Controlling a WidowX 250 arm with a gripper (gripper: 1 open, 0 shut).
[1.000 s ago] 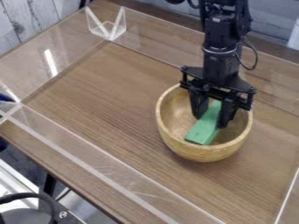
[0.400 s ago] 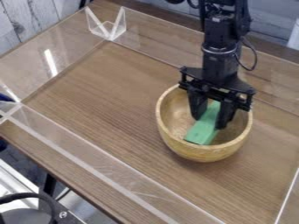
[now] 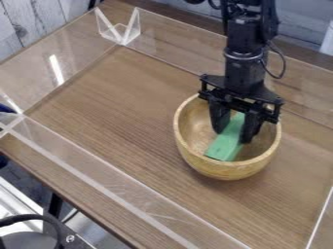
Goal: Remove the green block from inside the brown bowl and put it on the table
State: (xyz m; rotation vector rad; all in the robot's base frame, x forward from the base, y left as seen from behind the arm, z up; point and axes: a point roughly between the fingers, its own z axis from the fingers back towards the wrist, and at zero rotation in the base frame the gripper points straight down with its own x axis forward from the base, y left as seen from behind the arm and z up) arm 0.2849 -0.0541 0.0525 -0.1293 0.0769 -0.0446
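The brown bowl [image 3: 196,146] sits on the table [image 3: 117,117] at the right of the view. The green block [image 3: 227,144] leans inside it, its lower end on the bowl's floor and its upper end toward the far rim. My gripper [image 3: 240,121] points straight down into the bowl. Its two black fingers [image 3: 215,115] stand on either side of the block's upper end and press against it. The gripper is shut on the block. The block's top is partly hidden behind the fingers.
Low clear acrylic walls [image 3: 78,160] border the tabletop on all sides. A clear bracket [image 3: 120,27] stands at the far wall. Open wood surface lies left of and in front of the bowl.
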